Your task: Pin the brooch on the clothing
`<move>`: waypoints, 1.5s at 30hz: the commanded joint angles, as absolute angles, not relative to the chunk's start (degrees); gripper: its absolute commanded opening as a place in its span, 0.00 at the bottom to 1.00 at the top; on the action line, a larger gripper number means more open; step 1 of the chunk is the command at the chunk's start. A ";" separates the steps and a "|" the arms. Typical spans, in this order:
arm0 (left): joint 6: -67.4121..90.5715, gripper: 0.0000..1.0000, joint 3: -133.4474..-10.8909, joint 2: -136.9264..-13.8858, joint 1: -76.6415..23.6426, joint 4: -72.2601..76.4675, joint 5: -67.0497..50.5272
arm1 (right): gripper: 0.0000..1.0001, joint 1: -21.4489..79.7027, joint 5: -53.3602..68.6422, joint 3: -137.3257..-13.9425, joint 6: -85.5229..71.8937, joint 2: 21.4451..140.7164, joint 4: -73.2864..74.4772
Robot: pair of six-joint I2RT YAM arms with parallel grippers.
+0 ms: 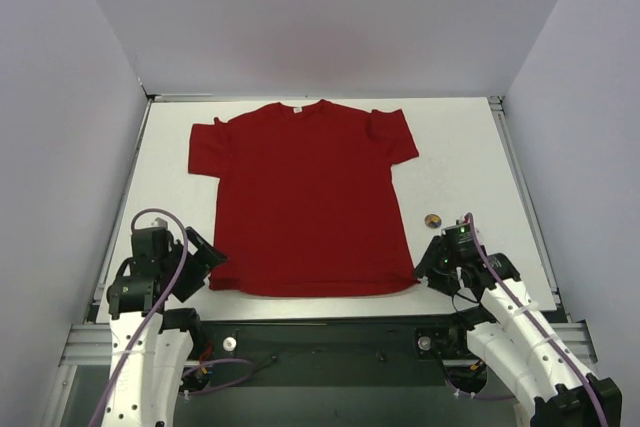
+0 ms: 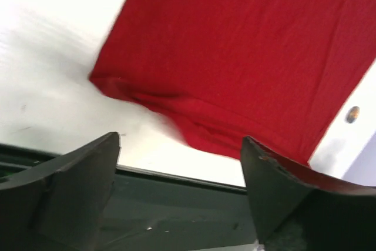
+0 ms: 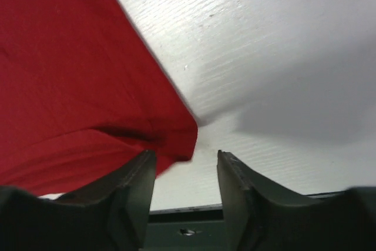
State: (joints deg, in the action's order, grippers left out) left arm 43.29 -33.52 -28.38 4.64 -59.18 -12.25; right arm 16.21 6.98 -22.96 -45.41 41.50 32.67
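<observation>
The red T-shirt point(image 1: 300, 197) lies flat in the middle of the white table, neck label at the far end. The brooch point(image 1: 433, 221), a tiny round orange-and-blue badge, lies on the table just right of the shirt's lower right side; it also shows in the left wrist view point(image 2: 352, 114). My left gripper point(image 1: 207, 259) is open and empty by the shirt's lower left corner point(image 2: 111, 86). My right gripper point(image 1: 432, 272) is open and empty at the shirt's lower right corner point(image 3: 176, 139), a little nearer than the brooch.
The white table point(image 1: 470, 167) is bounded by grey walls on three sides. A dark metal rail point(image 1: 330, 332) runs along the near edge between the arm bases.
</observation>
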 commanded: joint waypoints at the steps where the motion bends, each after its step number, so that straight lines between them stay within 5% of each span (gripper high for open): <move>1: 42.19 0.97 -37.79 -27.51 3.35 -63.72 -9.85 | 0.53 16.61 8.88 -23.73 -45.44 38.33 37.09; 7: 41.84 0.97 -39.02 -29.96 2.46 -57.14 -9.40 | 0.66 17.22 8.35 -27.33 -43.34 40.68 32.88; 12: 40.60 0.97 -38.15 -34.53 2.37 -47.40 -11.60 | 0.62 19.41 6.77 -30.32 -40.35 46.83 27.08; 15: 41.74 0.97 -37.00 -37.70 1.59 -41.94 -14.68 | 0.50 24.49 4.76 -31.11 -39.73 51.48 24.18; 20: 43.59 0.97 -35.77 -43.14 -6.57 -34.21 -11.00 | 0.12 31.90 0.18 -33.04 -39.11 60.72 20.75; 23: 44.29 0.97 -35.51 -48.41 -10.97 -30.60 -9.50 | 0.00 34.71 0.18 -33.75 -39.64 66.61 19.78; 31: 47.55 0.97 -35.16 -58.53 -20.83 -21.89 -6.16 | 0.00 38.05 2.02 -29.45 -44.03 70.40 20.30; 45: 45.70 0.97 -40.42 -62.39 -20.57 -19.78 -0.44 | 0.00 38.41 0.79 -32.60 -40.61 65.40 24.88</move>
